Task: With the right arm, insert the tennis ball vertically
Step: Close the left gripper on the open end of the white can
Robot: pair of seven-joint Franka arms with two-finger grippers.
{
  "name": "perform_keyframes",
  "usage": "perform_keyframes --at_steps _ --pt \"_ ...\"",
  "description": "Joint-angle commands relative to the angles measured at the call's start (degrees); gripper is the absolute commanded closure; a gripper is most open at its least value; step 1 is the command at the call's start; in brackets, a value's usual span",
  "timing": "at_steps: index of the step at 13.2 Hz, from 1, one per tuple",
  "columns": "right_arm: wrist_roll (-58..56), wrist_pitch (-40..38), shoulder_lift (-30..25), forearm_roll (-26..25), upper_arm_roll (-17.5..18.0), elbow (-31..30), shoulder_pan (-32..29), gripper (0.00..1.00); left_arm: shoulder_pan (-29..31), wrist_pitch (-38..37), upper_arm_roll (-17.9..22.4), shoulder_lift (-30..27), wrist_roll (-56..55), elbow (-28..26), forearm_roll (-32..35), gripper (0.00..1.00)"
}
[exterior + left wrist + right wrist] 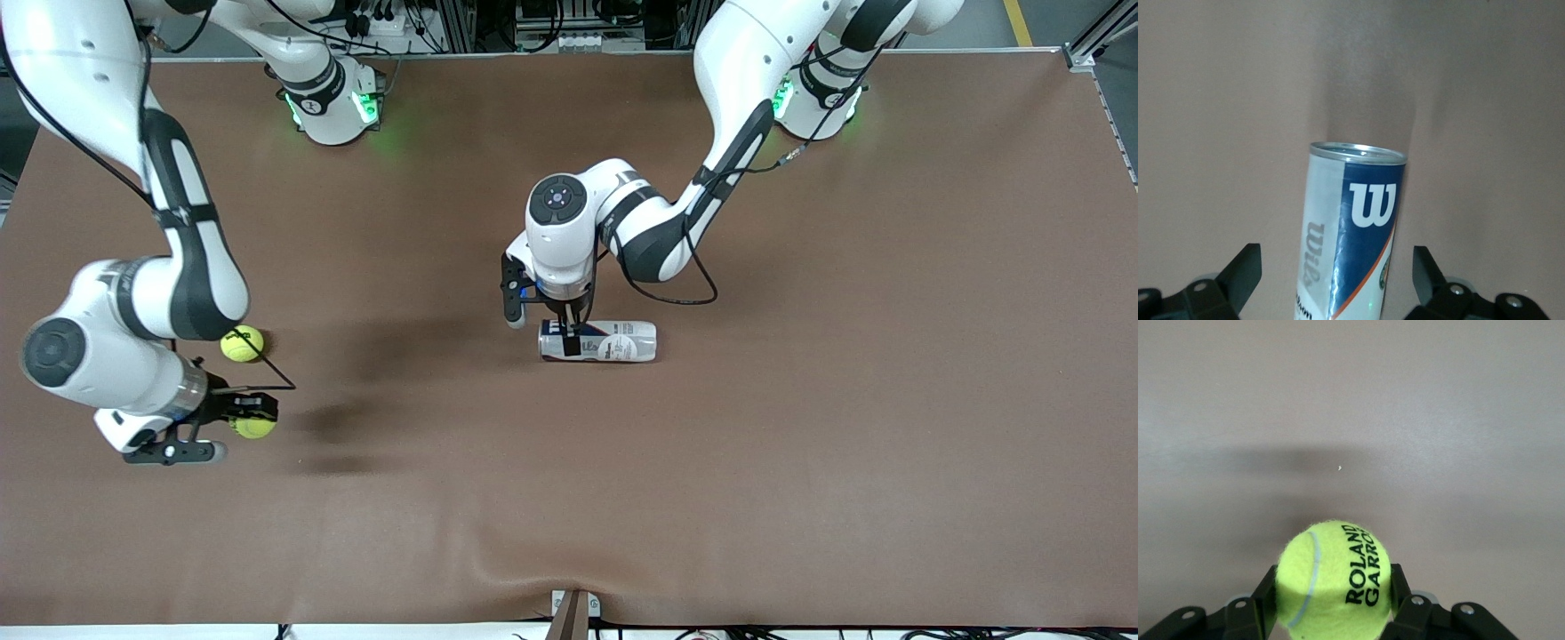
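A yellow-green tennis ball point(1333, 573) marked "ROLAND GARROS" is held between the fingers of my right gripper point(1333, 603), which is shut on it. In the front view this ball point(256, 428) and the right gripper point(249, 418) hang over the table at the right arm's end. A white and blue Wilson ball can point(597, 341) lies on its side at mid-table. My left gripper point(569, 342) is coming down over it, open, its fingers still above the can point(1351, 233) without touching it. The can's metal rim point(1358, 153) shows in the left wrist view.
A second tennis ball point(242, 343) rests on the brown table cover point(800, 444), close to the right forearm and farther from the front camera than the held ball. A small bracket point(574, 612) sits at the table's near edge.
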Motion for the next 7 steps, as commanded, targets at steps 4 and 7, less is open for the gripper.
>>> perform_keyframes --at_steps 4,7 --pt "-0.72 -7.62 -9.47 1.04 0.58 0.06 0.18 0.64 0.51 5.58 0.33 3.74 3.92 1.53 -2.27 0.00" --pt "-0.80 -9.92 -12.56 1.04 1.28 0.06 0.09 0.64 0.51 7.77 0.24 4.89 4.27 1.53 -2.35 0.00"
